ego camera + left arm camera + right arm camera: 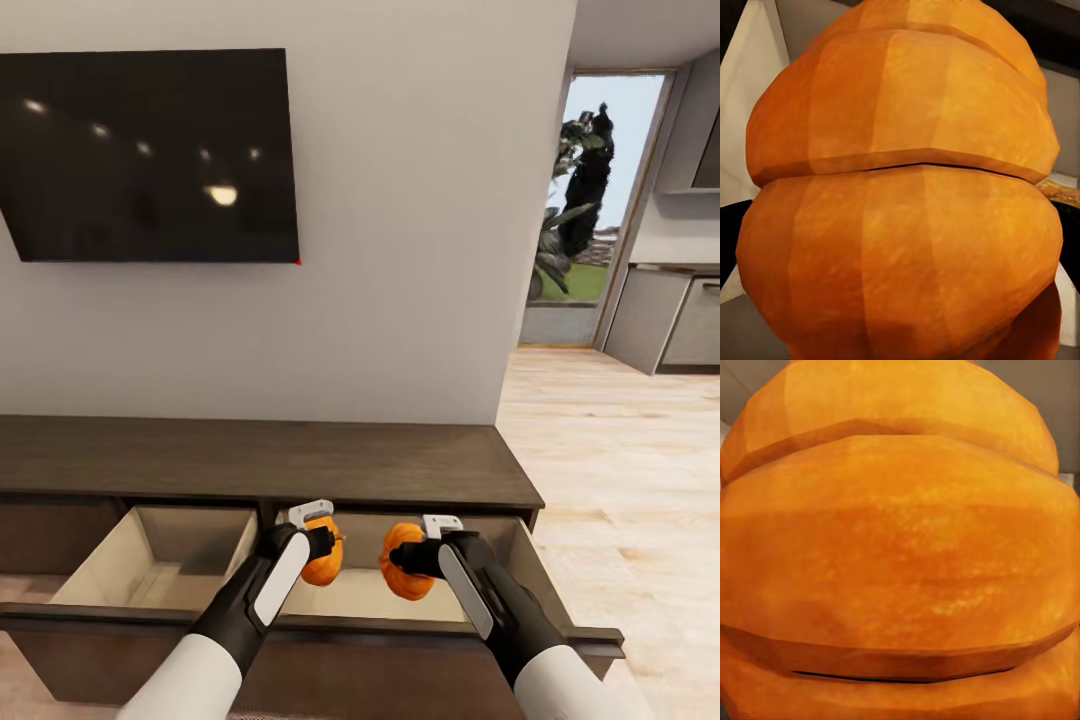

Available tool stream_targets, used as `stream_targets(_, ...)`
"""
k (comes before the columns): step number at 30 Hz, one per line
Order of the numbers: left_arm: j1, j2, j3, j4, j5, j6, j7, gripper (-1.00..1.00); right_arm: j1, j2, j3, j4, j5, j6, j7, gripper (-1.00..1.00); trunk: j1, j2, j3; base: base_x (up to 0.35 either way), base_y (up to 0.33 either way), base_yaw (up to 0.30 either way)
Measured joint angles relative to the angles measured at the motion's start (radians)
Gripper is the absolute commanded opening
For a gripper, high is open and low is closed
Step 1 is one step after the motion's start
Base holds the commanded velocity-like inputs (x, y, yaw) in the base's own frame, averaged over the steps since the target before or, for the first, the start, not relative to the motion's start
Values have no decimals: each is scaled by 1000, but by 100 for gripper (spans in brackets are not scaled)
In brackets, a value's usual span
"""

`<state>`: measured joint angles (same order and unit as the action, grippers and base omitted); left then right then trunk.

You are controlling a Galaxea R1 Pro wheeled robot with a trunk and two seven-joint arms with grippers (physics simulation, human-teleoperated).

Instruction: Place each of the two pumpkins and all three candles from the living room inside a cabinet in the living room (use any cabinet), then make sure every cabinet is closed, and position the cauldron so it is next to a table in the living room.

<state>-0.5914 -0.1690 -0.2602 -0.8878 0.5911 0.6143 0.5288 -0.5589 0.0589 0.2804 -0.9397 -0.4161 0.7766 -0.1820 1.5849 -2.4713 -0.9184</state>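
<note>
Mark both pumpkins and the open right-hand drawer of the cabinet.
Left gripper's pumpkin [323,565], head view: its orange side.
Right gripper's pumpkin [403,575], head view: its ribbed body.
Right-hand drawer [350,592], head view: its pale bare floor between the pumpkins.

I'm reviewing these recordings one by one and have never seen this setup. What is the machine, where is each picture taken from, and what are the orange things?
This is a simulated two-armed robot steered by a person. The big picture comes from a camera on its head, looking down over both arms. The other two come from cameras near each gripper, looking along its fingers.

In the head view, the robot faces a low dark-brown cabinet under a wall-mounted television. Two cabinet drawers are pulled open: the left drawer and the right drawer, both with pale insides.

The left gripper is shut on one pumpkin, and the right gripper on the other pumpkin. Both are held over the right drawer. Each wrist camera sits so close that orange ribbed skin covers nearly its whole picture. A doorway to the garden is at the right.
</note>
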Motion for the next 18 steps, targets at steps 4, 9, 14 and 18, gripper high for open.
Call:
stream_targets(4,0,0,-1,1,-5,-3,0,-100,0,0,0,2,0,-4,-1,-100,15,-28,-13,0,0,0)
stream_targets(9,0,0,-1,2,-7,-18,0,-100,0,0,0,1,0,-8,-2,-100,18,-29,-32,0,0,0)
stream_targets(14,0,1,-21,2,-8,-48,0,-100,0,0,-1,4,1,-52,-2,-100,20,-30,-51,0,0,0)
stream_targets(18,0,1,-26,2,-8,-77,0,-100,0,0,-2,5,0,-65,-2,-100,22,-31,-67,0,0,0)
